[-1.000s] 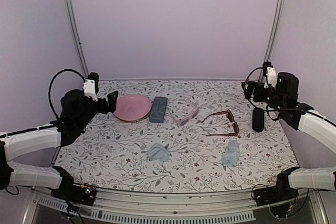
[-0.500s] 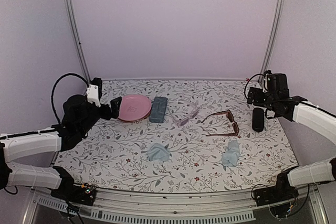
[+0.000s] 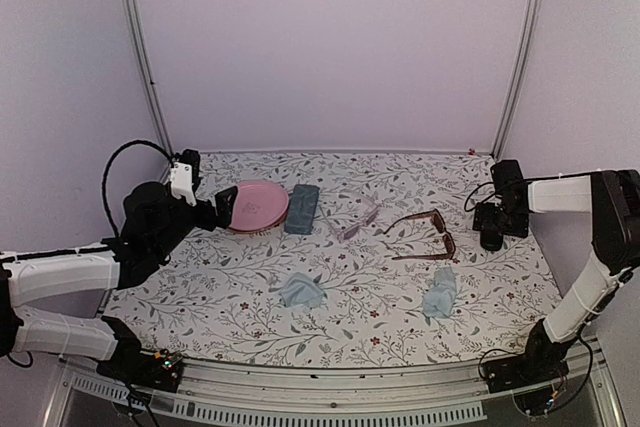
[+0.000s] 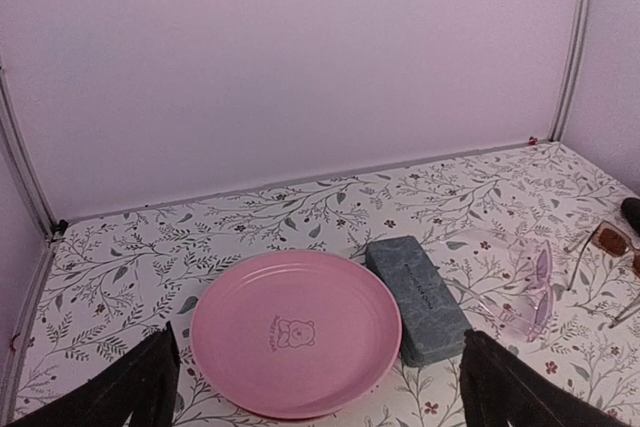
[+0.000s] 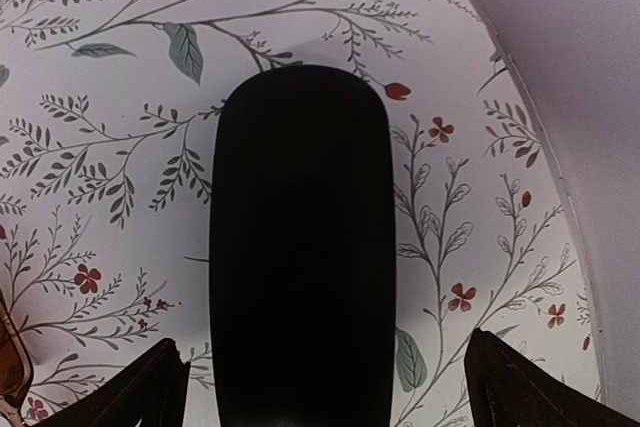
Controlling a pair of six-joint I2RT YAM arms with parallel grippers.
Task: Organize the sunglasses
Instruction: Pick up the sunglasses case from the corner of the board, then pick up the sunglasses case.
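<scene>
The reddish-brown sunglasses lie unfolded right of centre on the floral table. The pale pinkish sunglasses lie just left of them, beside the grey-blue case; the left wrist view shows this pale pair and an edge of the brown pair. My left gripper hovers open at the near-left rim of the pink plate, nothing between its fingers. My right gripper points down, open, straddling the black oval case without touching it.
Two small light blue cloths lie toward the near side. The pink plate and grey-blue case sit side by side at the back left. Walls close in at the back and right.
The right arm has swung out and down, its gripper dropping over the black oval case. The left gripper has crept slightly forward toward the pink plate. Both stayed open.
</scene>
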